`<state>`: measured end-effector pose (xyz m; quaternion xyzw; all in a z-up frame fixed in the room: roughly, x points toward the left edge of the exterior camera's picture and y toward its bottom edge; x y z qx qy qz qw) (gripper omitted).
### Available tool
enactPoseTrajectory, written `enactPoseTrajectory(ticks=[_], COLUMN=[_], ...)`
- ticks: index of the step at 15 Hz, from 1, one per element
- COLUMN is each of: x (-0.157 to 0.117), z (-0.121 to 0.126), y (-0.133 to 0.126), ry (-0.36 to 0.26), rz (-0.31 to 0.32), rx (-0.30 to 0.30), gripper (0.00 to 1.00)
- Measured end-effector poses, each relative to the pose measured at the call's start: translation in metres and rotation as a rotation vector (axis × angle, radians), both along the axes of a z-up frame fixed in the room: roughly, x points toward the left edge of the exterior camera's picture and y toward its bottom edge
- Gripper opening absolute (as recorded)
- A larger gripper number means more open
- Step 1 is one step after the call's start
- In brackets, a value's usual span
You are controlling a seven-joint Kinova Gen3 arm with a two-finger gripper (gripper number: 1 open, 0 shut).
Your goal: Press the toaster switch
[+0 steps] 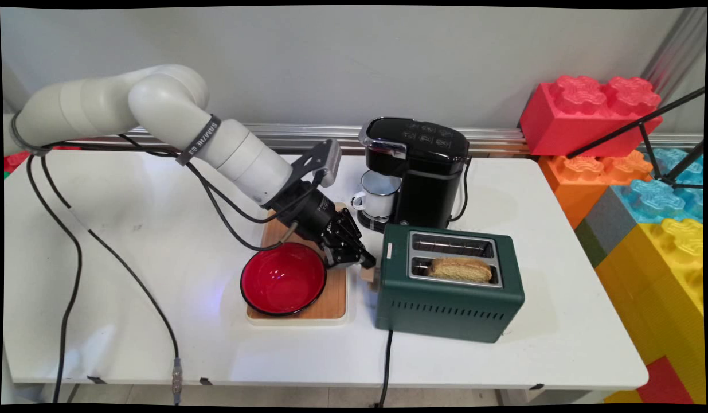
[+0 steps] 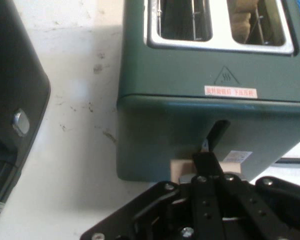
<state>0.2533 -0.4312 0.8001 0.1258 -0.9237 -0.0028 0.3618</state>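
Note:
A dark green two-slot toaster stands right of centre, with a slice of toast in its near slot; the far slot is empty. My gripper is shut, its tips against the beige lever knob on the toaster's left end. In the hand view the closed fingers rest on the knob at the bottom of the lever slot in the toaster. The toast shows at the top of that view.
A red bowl sits on a wooden board just left of the gripper. Behind the toaster stands a black coffee machine with a white mug under its spout. Big coloured blocks stack up at the table's right.

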Motion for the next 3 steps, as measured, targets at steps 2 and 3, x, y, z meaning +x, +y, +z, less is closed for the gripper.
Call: enactPoseTrajectory(ticks=[2,3], x=[-0.0015,-0.0019], z=[-0.0001,0.0], y=[-0.0007,-0.0009], ry=[0.0,0.0], rz=[0.003,0.004], rx=[0.002,0.003], gripper=[0.0,0.0])
